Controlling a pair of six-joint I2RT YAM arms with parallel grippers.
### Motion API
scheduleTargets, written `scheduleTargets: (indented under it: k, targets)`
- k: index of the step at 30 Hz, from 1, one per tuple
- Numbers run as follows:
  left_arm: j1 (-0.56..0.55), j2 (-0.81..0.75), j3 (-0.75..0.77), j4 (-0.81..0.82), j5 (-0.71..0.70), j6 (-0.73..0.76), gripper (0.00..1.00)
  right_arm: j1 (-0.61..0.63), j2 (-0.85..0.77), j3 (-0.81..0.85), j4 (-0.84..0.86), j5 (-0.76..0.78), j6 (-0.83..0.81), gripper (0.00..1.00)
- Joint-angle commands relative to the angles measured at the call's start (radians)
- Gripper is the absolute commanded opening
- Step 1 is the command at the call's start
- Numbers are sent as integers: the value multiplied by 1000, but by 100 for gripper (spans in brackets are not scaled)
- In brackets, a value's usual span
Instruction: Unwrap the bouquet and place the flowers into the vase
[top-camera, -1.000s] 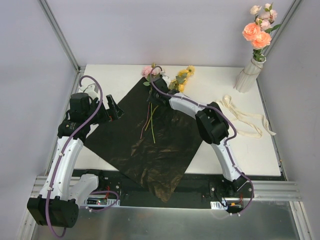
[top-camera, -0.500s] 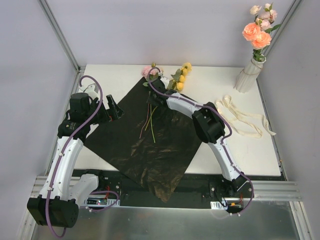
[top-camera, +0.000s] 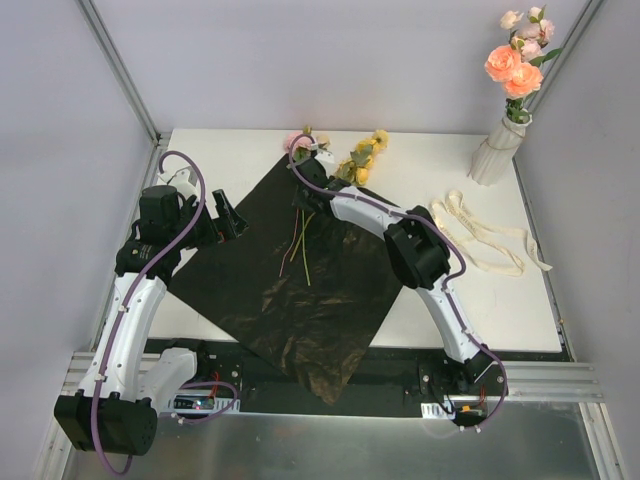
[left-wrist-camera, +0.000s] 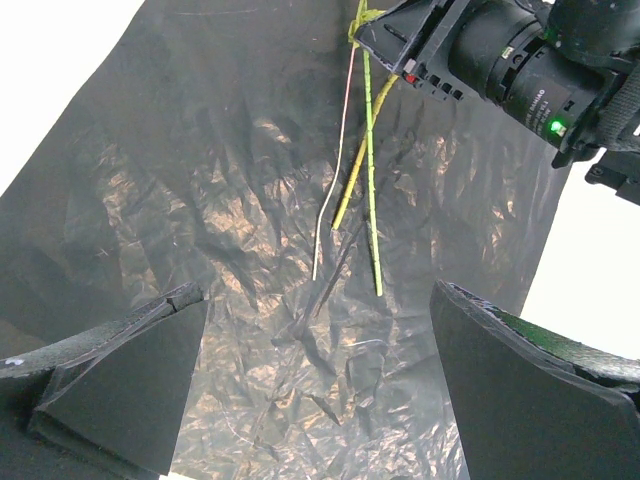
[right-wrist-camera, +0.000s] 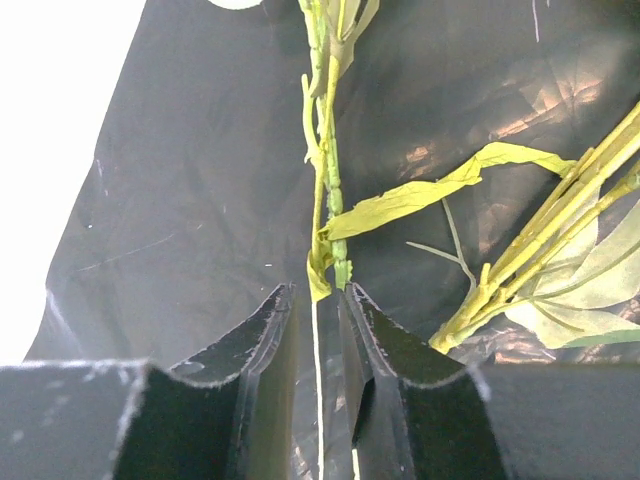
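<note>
Both jaws of the right gripper (right-wrist-camera: 318, 298) were part open at a thin green artificial-flower stem (right-wrist-camera: 330, 200) on the crinkled black sheet (top-camera: 300, 300); the left gripper (left-wrist-camera: 318, 300) hung wide open; the white ribbed vase (top-camera: 495, 152) stood well apart.

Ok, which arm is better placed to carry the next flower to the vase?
Right. The right gripper has its fingers part open at a flower stem, and the vase stands to the far right. The left gripper hangs open over the black sheet, holding nothing.
</note>
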Motion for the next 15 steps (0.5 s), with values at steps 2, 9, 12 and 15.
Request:
scheduleTargets:
  k: [2, 9, 12, 15]
  targets:
    - [-9, -10, 9, 33, 23, 10, 99, 17, -94, 40, -13, 32, -34, 29]
    - [-9, -13, 10, 33, 19, 12, 99, 23, -68, 43, -22, 27, -22, 28]
    - [-9, -13, 10, 33, 20, 10, 99, 25, -54, 47, -29, 30, -17, 28]
    - [-9, -13, 10, 33, 23, 10, 99, 25, -41, 48, -36, 35, -13, 28]
